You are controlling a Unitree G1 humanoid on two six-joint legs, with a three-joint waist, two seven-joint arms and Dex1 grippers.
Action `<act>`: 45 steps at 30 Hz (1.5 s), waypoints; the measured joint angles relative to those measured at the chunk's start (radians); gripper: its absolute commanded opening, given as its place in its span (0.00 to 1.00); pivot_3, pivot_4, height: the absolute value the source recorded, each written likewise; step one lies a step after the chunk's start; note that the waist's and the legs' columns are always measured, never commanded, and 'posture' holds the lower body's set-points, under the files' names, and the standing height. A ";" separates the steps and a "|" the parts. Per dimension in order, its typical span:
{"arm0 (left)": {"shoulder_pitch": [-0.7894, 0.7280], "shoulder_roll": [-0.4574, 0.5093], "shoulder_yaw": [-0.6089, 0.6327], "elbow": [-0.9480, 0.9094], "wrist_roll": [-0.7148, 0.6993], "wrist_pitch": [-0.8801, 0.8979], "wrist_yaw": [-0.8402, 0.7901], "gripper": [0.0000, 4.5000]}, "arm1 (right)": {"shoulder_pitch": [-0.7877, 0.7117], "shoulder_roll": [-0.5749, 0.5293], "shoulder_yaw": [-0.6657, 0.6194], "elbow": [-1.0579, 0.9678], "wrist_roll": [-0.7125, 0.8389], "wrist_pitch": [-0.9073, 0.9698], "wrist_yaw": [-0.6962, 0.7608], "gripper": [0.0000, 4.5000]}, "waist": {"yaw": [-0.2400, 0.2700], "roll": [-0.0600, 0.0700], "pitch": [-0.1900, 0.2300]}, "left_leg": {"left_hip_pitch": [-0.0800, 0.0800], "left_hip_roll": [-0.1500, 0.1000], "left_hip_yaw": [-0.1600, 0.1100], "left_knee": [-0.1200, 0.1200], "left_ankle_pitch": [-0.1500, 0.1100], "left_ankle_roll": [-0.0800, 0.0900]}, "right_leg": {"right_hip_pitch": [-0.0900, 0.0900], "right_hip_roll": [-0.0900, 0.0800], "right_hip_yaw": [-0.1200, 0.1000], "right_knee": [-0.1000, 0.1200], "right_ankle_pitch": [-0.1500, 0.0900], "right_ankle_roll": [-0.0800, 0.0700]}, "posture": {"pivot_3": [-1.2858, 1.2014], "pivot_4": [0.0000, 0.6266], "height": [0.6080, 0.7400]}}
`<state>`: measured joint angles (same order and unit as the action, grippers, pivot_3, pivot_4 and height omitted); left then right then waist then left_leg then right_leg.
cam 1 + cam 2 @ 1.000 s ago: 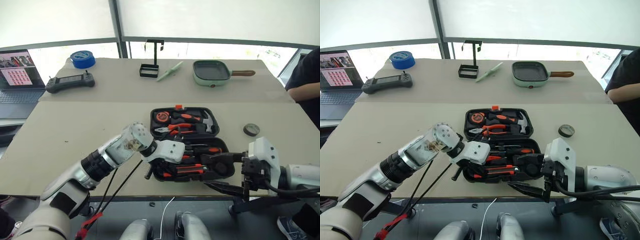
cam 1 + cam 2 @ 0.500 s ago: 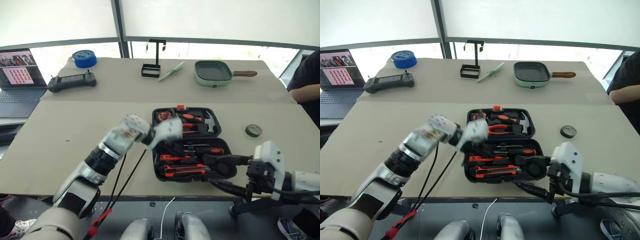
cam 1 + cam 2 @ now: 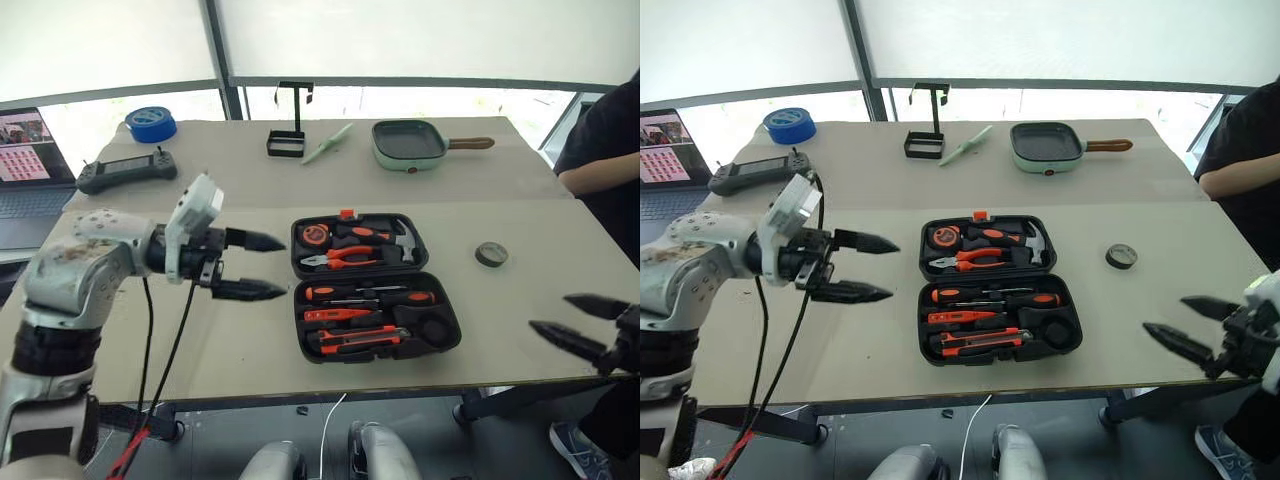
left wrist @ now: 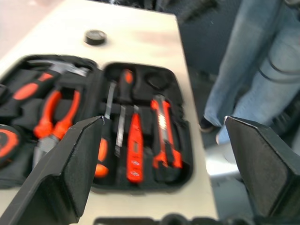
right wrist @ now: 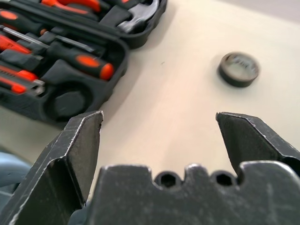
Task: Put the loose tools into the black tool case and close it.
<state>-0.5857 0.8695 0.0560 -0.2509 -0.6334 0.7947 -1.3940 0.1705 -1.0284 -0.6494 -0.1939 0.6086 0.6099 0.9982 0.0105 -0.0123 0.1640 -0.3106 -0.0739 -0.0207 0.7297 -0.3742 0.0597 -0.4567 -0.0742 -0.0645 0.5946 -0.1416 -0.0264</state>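
Observation:
The black tool case (image 3: 432, 326) lies open at the table's middle. Its near half holds an orange-and-black screwdriver (image 3: 375, 295), the slim orange tester (image 3: 335, 314) and the utility knife (image 3: 350, 340), beside an empty round slot. Pliers, a hammer and a tape measure fill the far half. The small dark tape roll (image 3: 490, 254) lies loose on the table to the case's right. My left gripper (image 3: 286, 266) hovers open just left of the case, nothing in it. My right gripper (image 3: 548, 312) stands open and empty off the table's front right, facing the tape roll (image 5: 239, 69).
Along the back are a blue tape ring (image 3: 150, 124), a black controller (image 3: 118, 172), a laptop (image 3: 20, 160), a black stand (image 3: 287, 120), a green pan (image 3: 410, 142). A person's arm (image 3: 600, 170) rests at the right edge.
My left gripper has opened and pulled up and left out of the case. The right gripper has swung right, away from the case's front corner. The view has shifted a little.

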 measured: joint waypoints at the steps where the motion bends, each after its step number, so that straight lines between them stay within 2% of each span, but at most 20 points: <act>1: 0.002 0.003 0.002 -0.003 0.000 -0.006 0.004 0.99 | -0.061 -0.020 0.045 0.048 -0.015 -0.015 0.005 1.00 | -0.001 0.000 0.000 | 0.000 0.000 0.001 0.000 0.000 0.000 | 0.000 0.000 0.000 0.000 0.000 0.000 | 0.52 0.24 1.00; 3: 0.006 0.010 0.006 -0.011 0.001 -0.016 0.015 0.99 | -0.193 -0.040 0.155 0.152 -0.067 -0.053 0.020 1.00 | -0.001 0.001 0.001 | 0.001 0.000 0.001 0.000 0.000 0.000 | 0.000 0.000 0.001 0.000 0.000 -0.001 | 0.52 0.24 1.00; 6: 0.006 0.010 0.007 -0.029 -0.002 -0.027 0.041 0.99 | -0.489 -0.019 0.402 0.367 -0.225 -0.141 0.023 1.00 | -0.005 0.001 0.002 | 0.000 0.000 0.003 -0.001 0.001 -0.001 | -0.001 -0.001 0.000 0.000 0.000 -0.002 | 0.52 0.24 1.00; 11: 0.010 0.014 -0.001 -0.043 -0.005 -0.043 0.051 0.99 | -0.737 0.072 0.627 0.605 -0.400 -0.244 0.027 1.00 | -0.007 0.002 0.002 | -0.003 0.001 0.002 -0.001 0.001 -0.001 | -0.004 -0.001 -0.003 -0.001 -0.001 -0.003 | 0.52 0.24 1.00; 14: 0.009 0.013 -0.005 -0.039 0.002 -0.059 0.065 0.99 | -0.845 0.122 0.712 0.748 -0.491 -0.283 0.012 1.00 | -0.007 0.002 0.003 | -0.004 0.001 0.002 -0.001 0.001 -0.001 | -0.004 -0.002 -0.004 -0.001 -0.001 -0.003 | 0.52 0.24 1.00; 15: 0.009 0.013 -0.005 -0.039 0.002 -0.060 0.072 0.99 | -0.865 0.132 0.725 0.788 -0.514 -0.291 0.004 1.00 | -0.006 0.002 0.003 | -0.004 0.001 0.001 -0.001 0.001 -0.001 | -0.004 -0.002 -0.004 -0.001 -0.001 -0.003 | 0.52 0.24 1.00; 18: 0.009 0.012 -0.005 -0.046 0.000 -0.057 0.094 1.00 | -0.917 0.156 0.761 0.909 -0.568 -0.323 0.002 0.85 | -0.008 0.003 0.003 | -0.005 0.001 0.001 -0.001 0.001 -0.002 | -0.004 -0.002 -0.005 -0.001 -0.001 -0.003 | 0.52 0.24 1.00; 21: 0.009 0.009 -0.005 -0.063 -0.010 -0.054 0.113 1.00 | -0.951 0.175 0.766 0.963 -0.595 -0.337 -0.005 0.62 | -0.018 0.003 0.003 | -0.004 0.001 0.001 -0.001 0.002 -0.002 | -0.004 -0.002 -0.005 -0.001 -0.001 -0.003 | 0.52 0.24 1.00; 33: -0.007 0.004 -0.027 -0.066 -0.035 -0.057 0.136 1.00 | -0.941 0.219 0.756 1.022 -0.690 -0.442 -0.231 0.62 | -0.025 0.003 0.003 | -0.003 0.001 0.001 -0.001 0.002 -0.004 | -0.003 -0.002 -0.005 0.000 0.000 -0.004 | 0.52 0.24 1.00; 37: -0.027 0.000 -0.041 -0.050 -0.034 -0.060 0.137 1.00 | -0.930 0.240 0.739 1.044 -0.695 -0.493 -0.285 0.40 | -0.025 0.003 0.003 | -0.002 0.001 0.001 -0.001 0.002 -0.004 | -0.003 -0.002 -0.004 0.000 0.000 -0.004 | 0.52 0.24 1.00; 42: -0.035 0.000 -0.051 -0.040 -0.029 -0.079 0.129 1.00 | -0.923 0.246 0.718 1.069 -0.687 -0.518 -0.264 0.01 | -0.026 0.004 0.003 | -0.002 0.001 0.001 -0.001 0.003 -0.005 | -0.003 -0.002 -0.005 0.000 0.000 -0.004 | 0.52 0.24 1.00; 45: -0.036 -0.001 -0.070 -0.025 -0.021 -0.095 0.124 1.00 | -0.914 0.235 0.709 1.063 -0.671 -0.530 -0.210 0.01 | -0.026 0.004 0.003 | -0.002 0.001 0.001 -0.001 0.003 -0.004 | -0.003 -0.001 -0.004 0.000 0.000 -0.004 | 0.52 0.24 1.00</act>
<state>-0.6214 0.8681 -0.0143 -0.2761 -0.6546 0.7001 -1.2696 -0.7435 -0.7930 0.0591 0.8691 -0.0626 0.0797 0.7878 -0.0159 -0.0086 0.1671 -0.3125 -0.0730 -0.0200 0.7286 -0.3716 0.0552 -0.4592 -0.0757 -0.0690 0.5950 -0.1419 -0.0308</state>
